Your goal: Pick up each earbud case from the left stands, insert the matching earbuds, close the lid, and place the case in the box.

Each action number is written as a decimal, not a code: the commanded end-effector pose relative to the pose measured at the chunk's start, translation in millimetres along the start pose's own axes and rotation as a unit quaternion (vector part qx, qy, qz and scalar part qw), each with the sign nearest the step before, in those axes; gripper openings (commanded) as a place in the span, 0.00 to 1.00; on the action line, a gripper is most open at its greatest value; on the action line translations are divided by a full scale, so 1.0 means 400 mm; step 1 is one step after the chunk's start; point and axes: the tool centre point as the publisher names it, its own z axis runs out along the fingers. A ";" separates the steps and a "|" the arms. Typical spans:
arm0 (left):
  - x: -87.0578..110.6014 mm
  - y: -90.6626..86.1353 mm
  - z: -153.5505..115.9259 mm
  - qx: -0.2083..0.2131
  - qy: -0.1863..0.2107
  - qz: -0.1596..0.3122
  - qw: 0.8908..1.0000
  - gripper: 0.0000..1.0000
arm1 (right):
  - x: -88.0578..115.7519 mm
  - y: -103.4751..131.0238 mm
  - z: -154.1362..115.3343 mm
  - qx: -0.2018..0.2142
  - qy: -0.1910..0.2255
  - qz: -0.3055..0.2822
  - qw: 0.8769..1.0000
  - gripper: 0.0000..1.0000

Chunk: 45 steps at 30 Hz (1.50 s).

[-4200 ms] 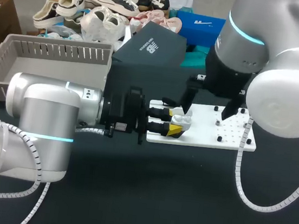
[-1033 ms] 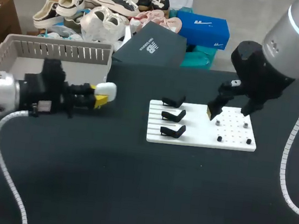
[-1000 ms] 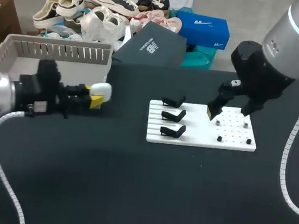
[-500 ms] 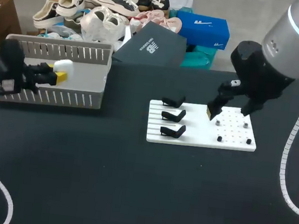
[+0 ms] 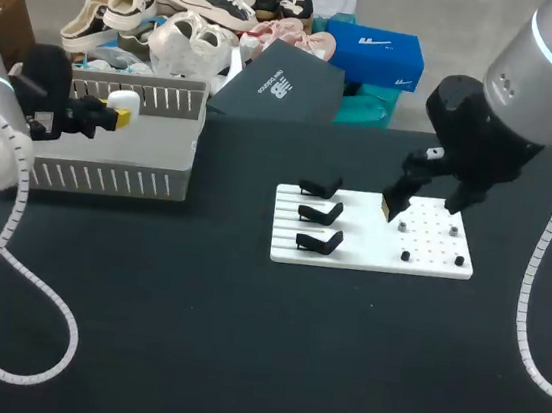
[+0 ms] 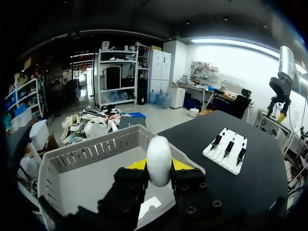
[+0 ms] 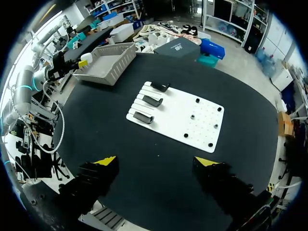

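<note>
Board: Since its three black stands (image 5: 317,214) are bare, the white board (image 5: 430,266), at 3 o'clock from the middle of the table (image 5: 237,363), seems to have no case left to give.
Right tool (image 5: 422,204): It hangs high up off the board's peg side with its fingers spread wide and nothing between them. It is probably kept there to stay out of the other arm's way.
Left tool (image 6: 159,166): It is at 10 o'clock on the table, clamped on the case from both sides with a yellow tip against each flank. The firm side grip likely keeps the smooth shell from slipping.
Case (image 6: 159,149): The case is white and rounded, and its lid looks closed. It stands on end between the fingers, with its top jutting past the tips at the tool's 12 o'clock. It is held in the air and touches nothing else.
Box (image 5: 108,181): The grey slatted box lies under and just ahead of the left tool, with the case above its open inside. I judge this to be the placing step, which calls for lowering the case and then letting go.
</note>
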 end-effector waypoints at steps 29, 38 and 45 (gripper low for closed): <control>-0.046 -0.298 0.035 0.066 -0.052 0.055 0.995 1.00 | 0.004 0.000 0.000 0.000 -0.002 0.000 1.000 1.00; -0.022 -0.462 0.029 0.126 -0.042 0.054 0.990 1.00 | 0.004 0.000 0.000 0.000 -0.002 0.000 1.000 1.00; -0.011 -0.535 0.031 0.151 -0.039 0.065 0.986 1.00 | 0.004 0.000 0.000 0.000 -0.002 0.000 1.000 1.00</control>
